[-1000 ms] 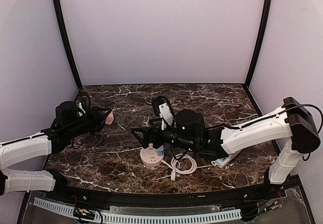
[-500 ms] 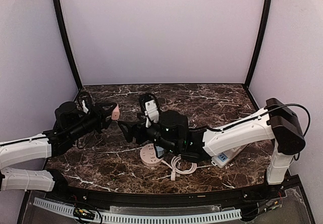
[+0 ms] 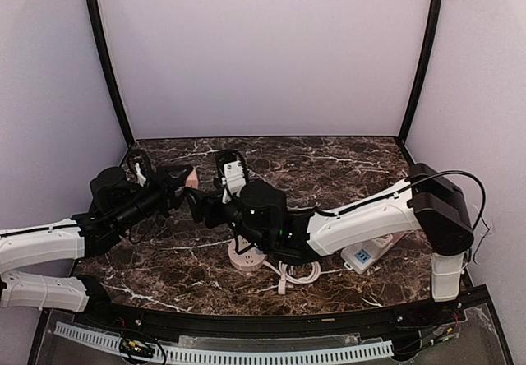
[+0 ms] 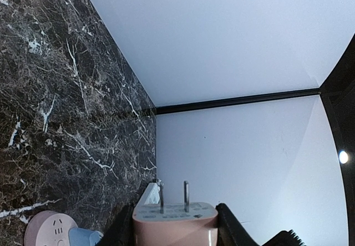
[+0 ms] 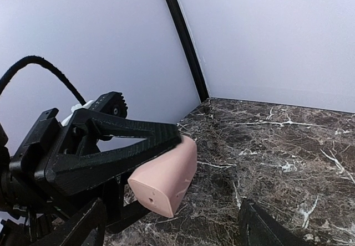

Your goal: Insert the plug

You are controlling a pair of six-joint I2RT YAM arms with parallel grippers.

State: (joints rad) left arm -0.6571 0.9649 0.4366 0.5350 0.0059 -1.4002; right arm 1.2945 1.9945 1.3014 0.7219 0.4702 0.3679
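Left gripper (image 3: 182, 184) clamped on pale pink plastic plug (image 5: 165, 178), raised off the table left of centre, prongs leading along the finger axis toward the right. Right gripper (image 3: 201, 207) spread, empty, just beside plug. Lower, to near-right, lies round pink socket (image 3: 246, 256) on dark veined marble tabletop (image 3: 353, 168); plain white walls (image 3: 263, 53).

White arm shells (image 3: 362, 221), boxy black joints (image 3: 445, 209) — thick black cable (image 5: 34, 59) in loose loop.
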